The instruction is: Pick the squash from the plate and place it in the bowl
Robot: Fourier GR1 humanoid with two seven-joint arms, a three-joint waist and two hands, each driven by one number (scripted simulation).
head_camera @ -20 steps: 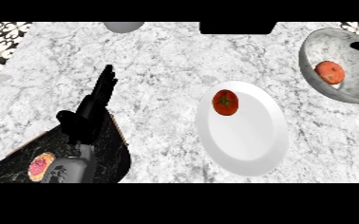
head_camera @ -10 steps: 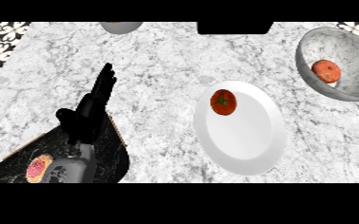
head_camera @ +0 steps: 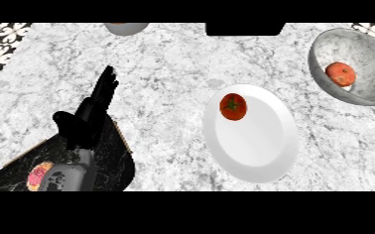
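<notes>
A white plate (head_camera: 256,144) lies right of centre on the marble counter. On its upper left part sits a round red-orange squash (head_camera: 233,106) with a dark green stem. A grey marbled bowl (head_camera: 331,49) stands at the far right edge with another red-orange fruit (head_camera: 341,74) inside it. My left hand (head_camera: 92,111) shows at the lower left, open, fingers straight and pointing up the counter, well left of the plate. My right hand is out of the view.
A dark board (head_camera: 110,166) lies under my left forearm at the lower left. A grey dish (head_camera: 126,28) peeks in at the top edge, and a black block (head_camera: 244,29) sits at the top centre.
The view has slid slightly, so the bowl and plate sit a little further left. My left hand has moved slightly left and stayed open.
</notes>
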